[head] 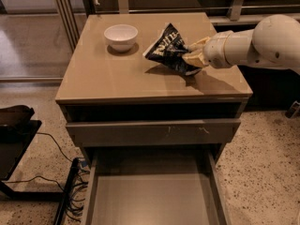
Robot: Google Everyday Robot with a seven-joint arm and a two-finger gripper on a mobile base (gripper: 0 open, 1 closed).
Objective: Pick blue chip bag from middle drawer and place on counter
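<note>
The blue chip bag [169,49], dark navy with white lettering, is tilted on the counter [117,78] at its right middle, its lower corner at or just above the surface. My gripper [193,53] comes in from the right on a white arm and is opening at the bag's right side, its yellowish fingers [196,58] letting it go. The middle drawer [152,193] is pulled out below, a grey tray with nothing in it.
A white bowl [121,35] stands on the counter's back left, left of the bag. A shut drawer with a white-scuffed grey front [154,131] sits above the open one. A black stand and cables [28,163] are on the floor at left. A railing runs behind.
</note>
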